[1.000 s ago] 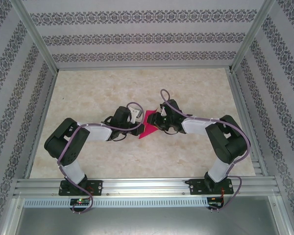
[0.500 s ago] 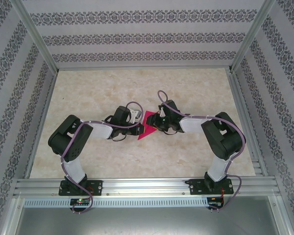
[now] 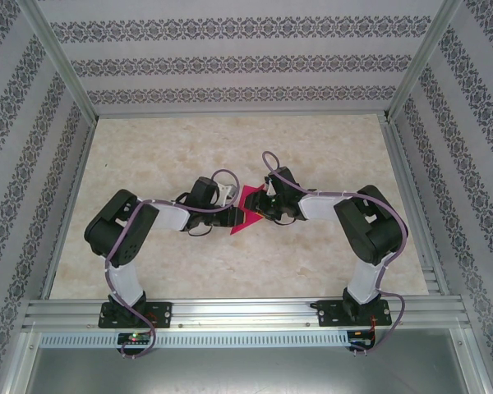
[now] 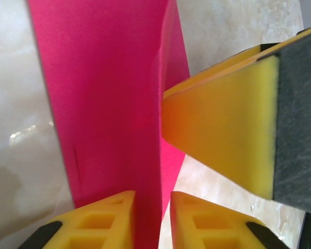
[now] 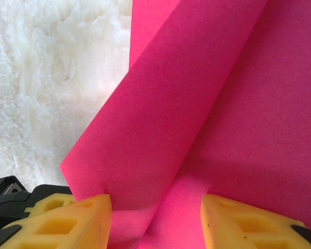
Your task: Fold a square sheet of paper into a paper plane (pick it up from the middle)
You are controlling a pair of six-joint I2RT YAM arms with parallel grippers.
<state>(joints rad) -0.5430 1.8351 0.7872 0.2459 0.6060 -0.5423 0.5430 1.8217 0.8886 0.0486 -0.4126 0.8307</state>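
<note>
While resting on the marbled table (image 3: 329, 263), near its middle and just ahead of both arms, appears as a small magenta triangle: sheet of paper (image 3: 245, 217), already creased. Flanked closely by left gripper (image 3: 232, 217) on one side and right gripper (image 3: 263, 207) on the other, tips meeting over the pink.

Seen from the left wrist: left gripper (image 4: 153, 196) set narrowly apart, straddling a raised fold of the sheet of paper (image 4: 109, 93). Fold lying against one finger, a thin sliver of slack beside the other, so barely parted, with no firm pinch visible. Close against the fold's free edge from the side, a yellow finger (image 4: 223, 135) of the right gripper.

Seen from the right wrist: right gripper (image 5: 155, 199) standing moderately wide, gripping nothing, fingers planted either side of a diagonal crease. Pink spreading between and beyond them, one flap lifted and slanting up toward pale stone at the left. Exact contact between those fingers and the paper: cannot tell
</note>
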